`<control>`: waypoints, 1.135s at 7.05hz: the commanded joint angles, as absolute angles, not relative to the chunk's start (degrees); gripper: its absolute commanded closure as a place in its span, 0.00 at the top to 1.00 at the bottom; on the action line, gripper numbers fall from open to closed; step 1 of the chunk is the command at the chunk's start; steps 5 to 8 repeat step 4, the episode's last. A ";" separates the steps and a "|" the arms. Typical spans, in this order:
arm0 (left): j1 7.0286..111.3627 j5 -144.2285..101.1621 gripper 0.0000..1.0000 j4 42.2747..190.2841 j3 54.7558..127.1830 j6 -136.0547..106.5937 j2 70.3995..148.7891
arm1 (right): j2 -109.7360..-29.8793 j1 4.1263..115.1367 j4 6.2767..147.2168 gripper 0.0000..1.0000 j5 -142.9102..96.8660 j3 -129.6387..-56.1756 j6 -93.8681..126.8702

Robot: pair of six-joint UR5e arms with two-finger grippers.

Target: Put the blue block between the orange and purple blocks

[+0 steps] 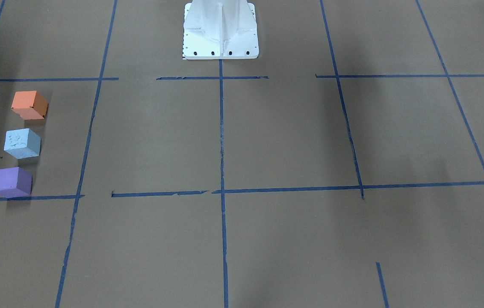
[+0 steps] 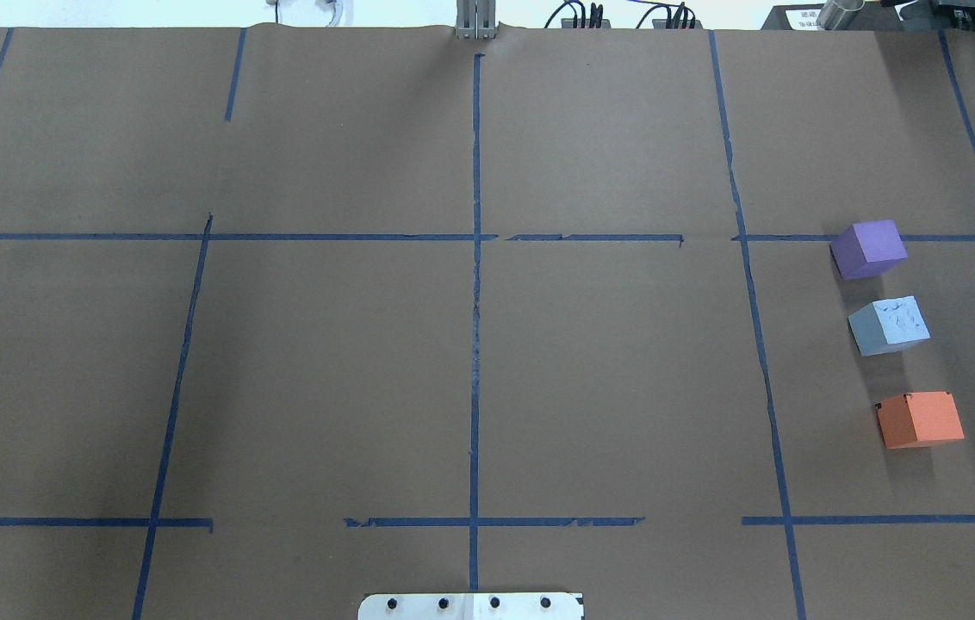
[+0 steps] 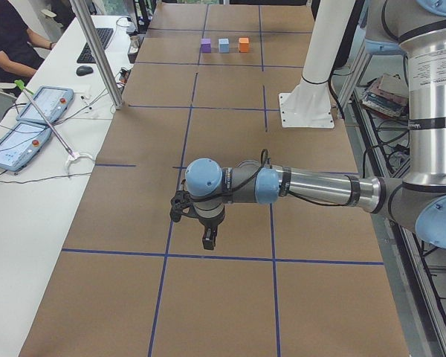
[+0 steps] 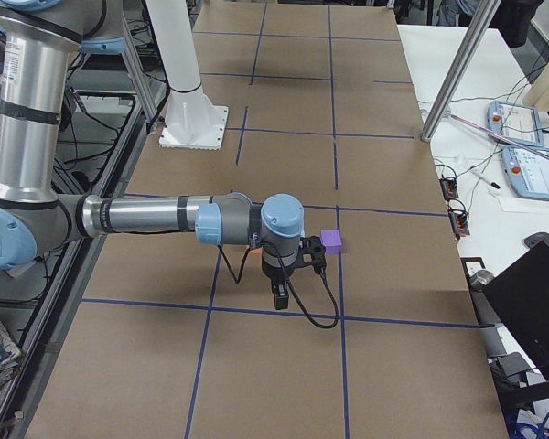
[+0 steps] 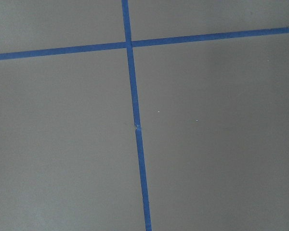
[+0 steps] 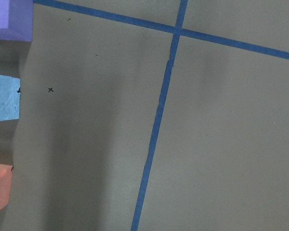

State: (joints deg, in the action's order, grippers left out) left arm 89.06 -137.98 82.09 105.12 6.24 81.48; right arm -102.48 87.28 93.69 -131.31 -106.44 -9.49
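Base plate [image 2: 470, 606]: you see it white and bolted down at the robot's edge of the brown counter [image 2: 324, 362], on the middle blue tape line [image 2: 475, 344].
Left pincer [image 3: 208, 239]: it points down over the counter, well away from the blocks. You get it only in the left side view, so I cannot tell whether its jaws are apart or together.
Right pincer [image 4: 280, 297]: it points down close to the blocks. It shows only in the right side view, so its jaws cannot be judged either.
Orange block [image 2: 920, 419]: look on the robot's right; it is the nearest of the row.
Blue block [image 2: 889, 325]: it sits between orange and purple, a gap on each side, touching neither.
Purple block [image 2: 869, 249]: farthest out, it sits at a cross tape line.
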 commanded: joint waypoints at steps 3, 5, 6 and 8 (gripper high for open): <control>89.03 -138.08 1.00 82.09 105.20 6.24 81.56 | -102.48 87.28 93.69 1.00 -132.01 -106.44 -9.76; 89.12 -138.08 1.00 82.09 105.12 6.24 81.65 | -102.48 87.28 93.69 1.00 -132.36 -106.44 -9.76; 89.12 -138.08 1.00 82.09 105.12 6.24 81.65 | -102.48 87.28 93.69 1.00 -132.36 -106.44 -9.76; 89.12 -138.08 1.00 82.09 105.12 6.24 81.65 | -102.48 87.28 93.69 1.00 -132.36 -106.44 -9.76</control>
